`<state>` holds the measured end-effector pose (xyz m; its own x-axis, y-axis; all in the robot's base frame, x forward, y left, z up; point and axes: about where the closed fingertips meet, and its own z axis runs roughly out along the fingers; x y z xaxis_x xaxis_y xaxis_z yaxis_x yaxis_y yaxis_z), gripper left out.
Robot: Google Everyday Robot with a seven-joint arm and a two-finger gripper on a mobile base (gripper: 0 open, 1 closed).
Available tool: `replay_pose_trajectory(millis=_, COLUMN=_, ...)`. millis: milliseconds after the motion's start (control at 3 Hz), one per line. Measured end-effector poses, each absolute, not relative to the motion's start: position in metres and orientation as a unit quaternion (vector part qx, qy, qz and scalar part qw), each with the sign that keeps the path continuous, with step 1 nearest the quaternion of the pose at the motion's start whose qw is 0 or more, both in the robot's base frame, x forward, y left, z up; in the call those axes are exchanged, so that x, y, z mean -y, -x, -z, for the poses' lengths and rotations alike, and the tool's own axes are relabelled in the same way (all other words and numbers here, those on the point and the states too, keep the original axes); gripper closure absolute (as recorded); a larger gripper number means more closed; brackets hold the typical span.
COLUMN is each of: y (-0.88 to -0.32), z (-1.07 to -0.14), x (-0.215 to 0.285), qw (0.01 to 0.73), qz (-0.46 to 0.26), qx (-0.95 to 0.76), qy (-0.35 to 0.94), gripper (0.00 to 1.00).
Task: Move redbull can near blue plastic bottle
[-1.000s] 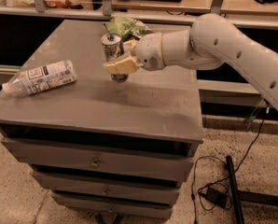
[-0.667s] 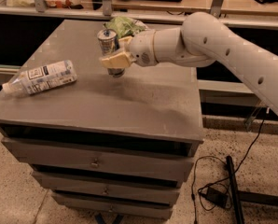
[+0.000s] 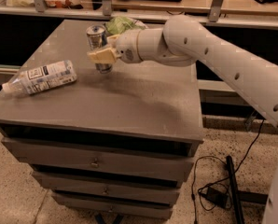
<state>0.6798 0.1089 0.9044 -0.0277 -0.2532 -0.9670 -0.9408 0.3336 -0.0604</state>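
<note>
The redbull can is a slim silver and blue can, upright, held just above the grey cabinet top toward the back. My gripper is shut on the can's middle, reaching in from the right on the white arm. The blue plastic bottle is clear with a white and dark-blue label. It lies on its side at the left edge of the top, cap pointing left, a hand's width left of the can.
A green snack bag lies at the back of the top, behind my gripper. The cabinet has drawers in front. A shelf unit stands behind. Black cables lie on the floor at the right.
My gripper has carried the can to the left, closer to the bottle. The bottle and the snack bag have not moved.
</note>
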Motion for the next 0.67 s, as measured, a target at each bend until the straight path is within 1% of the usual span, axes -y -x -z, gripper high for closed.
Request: replay_pose_trajectory(millis=667, y=-0.683, z=-0.893, x=-0.138, qw=0.507, qz=-0.353, qx=-0.632, qy=0.469, gripper=1.00)
